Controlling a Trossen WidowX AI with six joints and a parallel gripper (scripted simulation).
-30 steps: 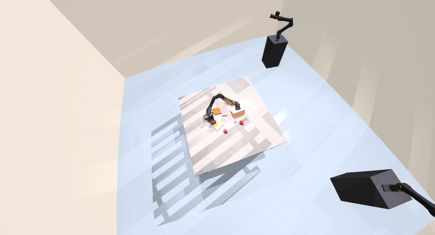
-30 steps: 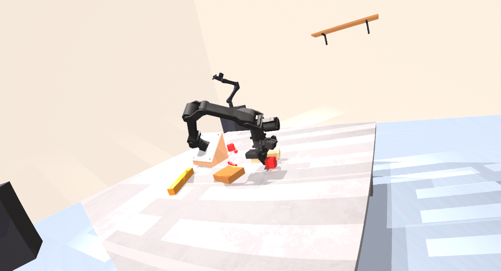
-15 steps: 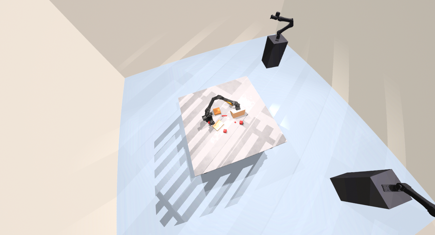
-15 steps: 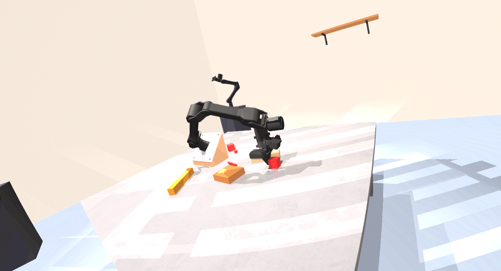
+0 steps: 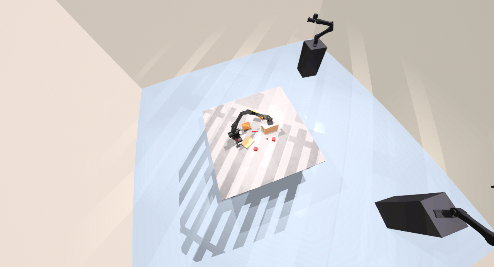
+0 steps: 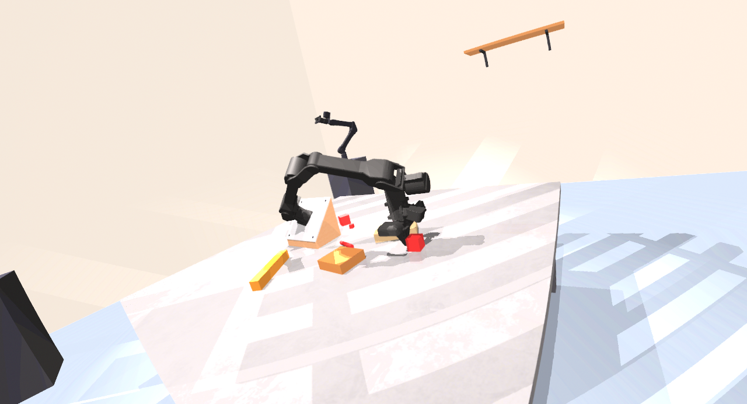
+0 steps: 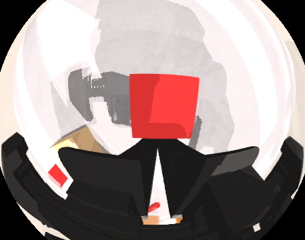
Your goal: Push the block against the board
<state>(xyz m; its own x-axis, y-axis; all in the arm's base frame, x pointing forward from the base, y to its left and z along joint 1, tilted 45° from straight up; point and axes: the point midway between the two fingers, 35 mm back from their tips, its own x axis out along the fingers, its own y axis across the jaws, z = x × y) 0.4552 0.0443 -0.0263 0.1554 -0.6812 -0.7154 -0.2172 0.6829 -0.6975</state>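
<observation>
You have room to pass between the nearer red cube (image 5: pixel 236 139) (image 6: pixel 415 242) (image 7: pixel 165 107) and the worktop's (image 5: pixel 273 172) (image 6: pixel 433 318) (image 7: pixel 149 50) left edge, as the top view shows it. A wide stretch also lies open to you toward the lower-left corner and bottom edge. Toward the right edge, the pale block (image 5: pixel 247 142) (image 6: pixel 385 237) (image 7: pixel 89 138) bars you, with another red cube (image 5: pixel 255 148) (image 7: pixel 58 175) just past its bottom-edge side. Toward the top edge, the orange block (image 5: pixel 246 125) (image 6: pixel 342 259) and overhead arm (image 5: pixel 243 114) (image 6: pixel 339 164) narrow your way.
</observation>
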